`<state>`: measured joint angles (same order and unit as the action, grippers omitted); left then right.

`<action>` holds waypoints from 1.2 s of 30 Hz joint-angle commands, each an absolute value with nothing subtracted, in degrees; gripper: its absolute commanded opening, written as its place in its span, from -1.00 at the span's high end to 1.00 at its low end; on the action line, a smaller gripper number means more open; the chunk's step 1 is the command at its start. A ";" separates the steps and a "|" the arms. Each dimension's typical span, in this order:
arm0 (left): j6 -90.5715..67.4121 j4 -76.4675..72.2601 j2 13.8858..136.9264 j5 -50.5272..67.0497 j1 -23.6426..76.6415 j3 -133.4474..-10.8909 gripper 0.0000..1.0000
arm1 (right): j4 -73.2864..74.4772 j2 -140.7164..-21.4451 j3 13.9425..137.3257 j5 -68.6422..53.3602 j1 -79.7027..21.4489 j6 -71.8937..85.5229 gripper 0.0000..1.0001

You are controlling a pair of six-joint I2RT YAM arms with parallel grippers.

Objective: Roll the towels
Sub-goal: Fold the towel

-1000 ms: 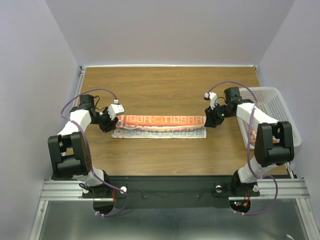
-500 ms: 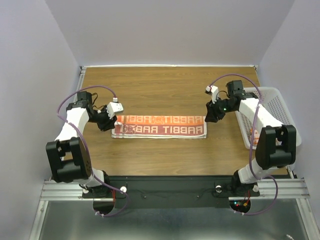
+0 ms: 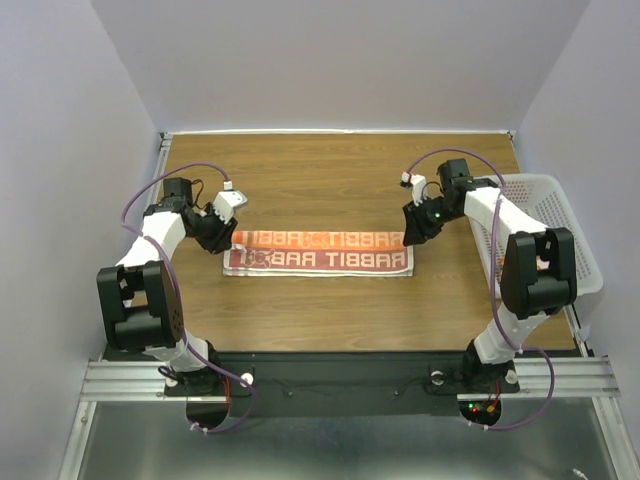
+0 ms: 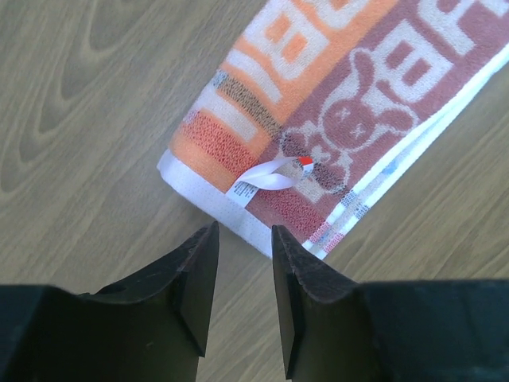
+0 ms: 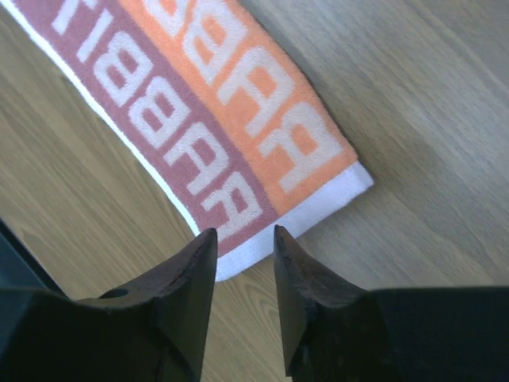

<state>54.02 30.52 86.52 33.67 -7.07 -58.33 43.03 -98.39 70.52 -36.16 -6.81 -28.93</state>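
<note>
- Lying flat on the surface [image 3: 340, 170], the towel [image 3: 318, 250] is a long, narrow strip folded lengthwise, with an orange band on its far half and a darker lettered band on its near half.
- A second ago its far edge was still lifted and being carried over. That edge is now down and released, so the lengthwise fold looks finished.
- Neither short end shows any coil, so by my reading the rolling itself has not yet begun. Both short ends need to be picked up next.
- The left end effector [image 3: 222, 236] sits just off the towel's left end. Its jaws are a narrow gap apart with nothing between them.
- The right end effector [image 3: 412, 236] sits just off the towel's right end, also narrowly parted and empty.
- Both have moved only a little since half a second ago.
- The overhead view gives the whole strip and both end effectors, but not the gap between the jaws.
- The left wrist view adds a looped care label [image 4: 266, 175] on the towel's left end. It also shows a lower layer peeping out along one long side.
- The right wrist view shows the white hem [image 5: 318, 203] of the towel's right end lying square and flat.
- A basket [image 3: 560, 200] stands well to the right of the towel. I cannot make out a second towel.
</note>
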 commanded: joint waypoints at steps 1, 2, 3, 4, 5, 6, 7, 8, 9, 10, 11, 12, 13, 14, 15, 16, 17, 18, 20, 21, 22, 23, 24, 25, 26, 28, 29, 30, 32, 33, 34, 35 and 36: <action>47.64 29.53 86.66 29.80 -7.64 -56.78 0.11 | 43.68 -98.00 73.48 -30.68 -6.95 -24.00 0.18; 46.59 29.79 86.49 29.53 -7.82 -56.78 0.10 | 43.94 -97.13 72.87 -29.72 -7.03 -23.30 0.12; 46.32 31.10 86.05 30.05 -8.17 -56.95 0.08 | 44.21 -96.25 72.08 -28.40 -6.94 -21.29 0.05; 45.62 31.46 85.78 30.15 -8.35 -56.95 0.07 | 44.30 -95.11 70.59 -28.39 -7.03 -20.05 0.04; 44.05 31.81 85.52 30.76 -8.61 -56.95 0.05 | 44.73 -93.62 70.14 -28.48 -7.03 -18.82 0.03; 43.16 32.69 85.43 31.11 -8.61 -56.95 0.03 | 46.04 -92.99 69.70 -29.35 -7.03 -16.72 0.04; 42.55 33.30 85.60 31.55 -8.61 -56.95 0.03 | 46.66 -92.73 69.00 -29.70 -7.03 -15.92 0.04; 41.76 34.18 85.87 32.25 -8.70 -56.95 0.03 | 47.19 -92.90 68.65 -29.88 -7.03 -14.69 0.03; 40.88 34.54 86.13 32.60 -8.70 -57.04 0.03 | 47.46 -93.25 68.29 -30.32 -6.94 -12.94 0.04; 39.30 34.80 86.83 32.96 -8.79 -56.95 0.03 | 47.63 -93.77 67.86 -30.84 -7.03 -12.31 0.04; 38.24 34.72 87.18 33.31 -8.96 -56.87 0.03 | 47.64 -94.39 67.59 -31.20 -6.94 -11.61 0.05; 37.54 35.06 87.45 34.27 -9.23 -56.87 0.03 | 47.72 -95.70 67.07 -32.07 -6.94 -10.73 0.04; 36.14 35.24 88.15 34.54 -9.23 -56.87 0.03 | 47.55 -96.41 66.71 -32.34 -6.94 -10.46 0.05; 35.86 35.42 88.42 34.63 -9.49 -57.30 0.02 | 47.29 -96.94 66.10 -32.78 -6.94 -10.11 0.05; 34.99 35.42 88.59 34.63 -9.67 -57.65 -0.03 | 47.02 -98.16 65.92 -34.00 -7.03 -9.59 0.04; 34.11 35.59 89.03 34.72 -10.36 -57.92 -0.03 | 46.67 -98.52 65.74 -34.27 -6.94 -9.32 0.04; 33.49 35.77 89.38 34.80 -10.46 -58.18 -0.04 | 46.32 -98.96 65.74 -34.63 -6.94 -8.97 0.04; 33.23 36.47 89.82 34.20 -10.55 -58.88 -0.04 | 45.62 -99.40 65.57 -34.63 -7.03 -8.70 0.05; 33.05 37.18 91.31 33.93 -10.81 -59.24 -0.04 | 45.00 -100.19 65.48 -34.45 -7.03 -8.61 0.06; 33.05 37.09 91.67 33.23 -11.25 -59.41 -0.04 | 44.83 -100.46 65.48 -34.80 -7.03 -8.53 0.07; 33.22 37.18 92.28 33.05 -11.25 -59.50 -0.01 | 44.74 -100.72 65.39 -34.72 -6.94 -8.53 0.10; 33.22 37.18 92.46 32.70 -11.34 -59.41 0.00 | 44.56 -101.07 65.30 -34.80 -6.94 -8.44 0.11; 33.22 37.09 92.81 32.35 -11.42 -59.41 0.05 | 44.56 -101.25 65.30 -35.15 -7.03 -8.35 0.15; 33.40 37.18 92.99 32.60 -11.34 -59.41 0.07 | 44.56 -101.25 65.22 -35.33 -7.03 -8.44 0.17; 33.57 37.18 93.16 32.96 -11.42 -59.33 0.09 | 44.47 -101.25 65.21 -35.42 -6.94 -8.61 0.20; 33.75 37.44 93.77 34.01 -11.34 -59.33 0.18 | 44.47 -101.43 65.04 -36.03 -6.94 -8.61 0.28; 34.01 37.62 93.95 34.36 -11.34 -59.33 0.21 | 44.56 -101.51 65.04 -36.12 -6.94 -8.70 0.30; 33.93 37.44 94.13 34.63 -11.34 -59.24 0.24 | 44.56 -101.51 65.04 -36.38 -6.94 -8.61 0.34; 34.01 37.36 94.39 34.98 -11.34 -59.24 0.34 | 44.56 -101.51 64.95 -36.56 -6.94 -8.70 0.43; 34.01 37.27 94.48 35.15 -11.42 -59.24 0.40 | 44.56 -101.60 64.86 -36.74 -6.94 -8.70 0.46; 34.01 37.18 94.48 35.33 -11.34 -59.33 0.44 | 44.56 -101.69 64.86 -36.91 -7.03 -8.79 0.50; 33.75 37.18 94.57 35.33 -11.34 -59.41 0.45 | 44.56 -101.78 64.86 -37.00 -6.94 -8.79 0.51; 33.49 36.92 95.01 35.33 -11.34 -59.50 0.47 | 44.56 -102.04 64.86 -37.26 -7.03 -8.79 0.52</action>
<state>33.95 35.64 94.74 33.26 -11.27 -57.25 45.71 -101.71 65.04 -35.29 -6.85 -8.75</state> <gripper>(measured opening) 0.277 0.249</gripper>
